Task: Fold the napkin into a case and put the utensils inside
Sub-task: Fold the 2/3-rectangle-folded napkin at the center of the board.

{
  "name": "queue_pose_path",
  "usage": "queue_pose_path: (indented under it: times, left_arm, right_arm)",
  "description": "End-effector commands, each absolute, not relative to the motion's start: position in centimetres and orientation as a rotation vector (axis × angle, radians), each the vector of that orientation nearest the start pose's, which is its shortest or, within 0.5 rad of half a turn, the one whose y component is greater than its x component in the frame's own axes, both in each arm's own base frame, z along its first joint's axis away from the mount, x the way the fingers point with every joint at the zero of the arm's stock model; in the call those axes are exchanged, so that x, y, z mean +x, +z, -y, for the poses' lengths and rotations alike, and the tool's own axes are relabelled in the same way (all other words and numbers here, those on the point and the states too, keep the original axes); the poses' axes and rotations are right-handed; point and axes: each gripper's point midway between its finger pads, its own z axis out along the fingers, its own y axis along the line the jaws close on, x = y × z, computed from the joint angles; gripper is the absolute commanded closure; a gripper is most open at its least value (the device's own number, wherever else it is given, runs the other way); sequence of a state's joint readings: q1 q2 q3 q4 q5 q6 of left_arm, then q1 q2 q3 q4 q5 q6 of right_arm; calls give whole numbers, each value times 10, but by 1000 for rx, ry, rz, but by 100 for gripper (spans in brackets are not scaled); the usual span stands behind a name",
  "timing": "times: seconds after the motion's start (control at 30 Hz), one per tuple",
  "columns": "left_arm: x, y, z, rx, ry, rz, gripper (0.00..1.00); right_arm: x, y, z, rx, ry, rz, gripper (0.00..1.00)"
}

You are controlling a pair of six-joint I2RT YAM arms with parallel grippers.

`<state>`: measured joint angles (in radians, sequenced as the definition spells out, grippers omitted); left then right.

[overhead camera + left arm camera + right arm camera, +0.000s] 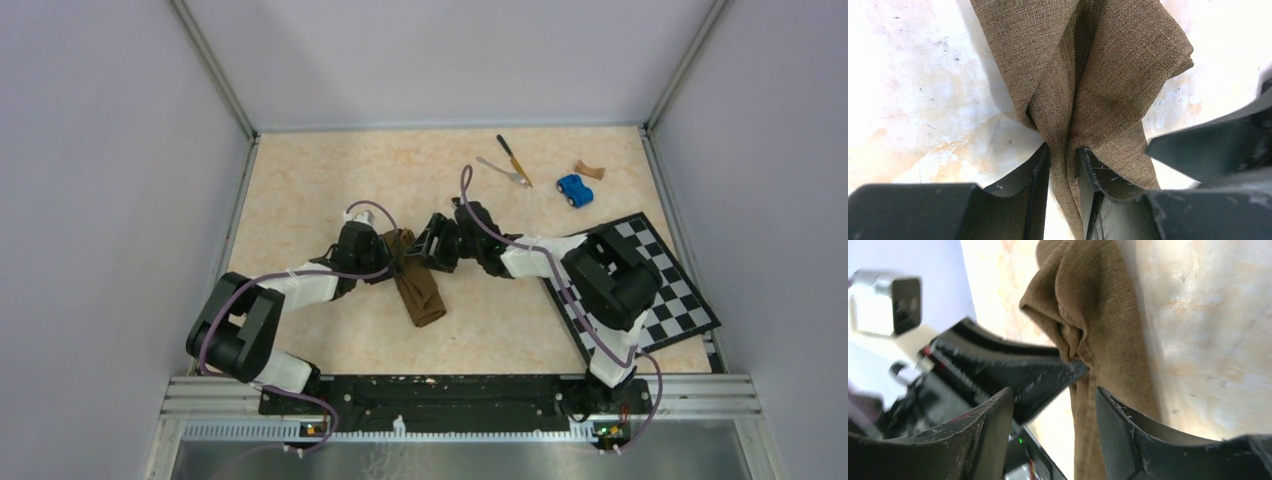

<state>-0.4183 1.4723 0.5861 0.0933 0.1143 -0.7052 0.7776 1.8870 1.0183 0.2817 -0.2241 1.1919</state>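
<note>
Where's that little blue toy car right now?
In the overhead view the blue car sits far right on the table, just right of the fork and knife, beyond the checkered board.

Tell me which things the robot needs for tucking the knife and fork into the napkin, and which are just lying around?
Needed:
dark brown cloth napkin
slim knife with yellow-orange blade
small silver metal fork

Just lying about:
blue toy car
black-and-white checkered board
small brown curved piece
</note>
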Motion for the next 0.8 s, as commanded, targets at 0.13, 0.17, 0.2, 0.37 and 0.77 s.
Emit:
queue_pose_path:
  times: [0.13,0.17,0.2,0.37,0.77]
  left_arm:
    - [276,6,169,-311,-595,-2526,70]
    - [275,6,170,-316,-604,-2528,72]
    - [275,6,170,-322,-610,-2528,73]
    - [271,4,168,-349,-607,-2529,75]
    - [265,20,176,-371,-713,-2488,73]
  right_arm:
    - [245,116,-376,-428,1511,-2271,41]
    - [241,115,-376,-445,1514,-2278,44]
    - [239,113,-375,-449,1521,-2281,47]
    - [231,96,-383,-463,1554,-2308,69]
    - [198,24,-398,-420,1535,-2438,92]
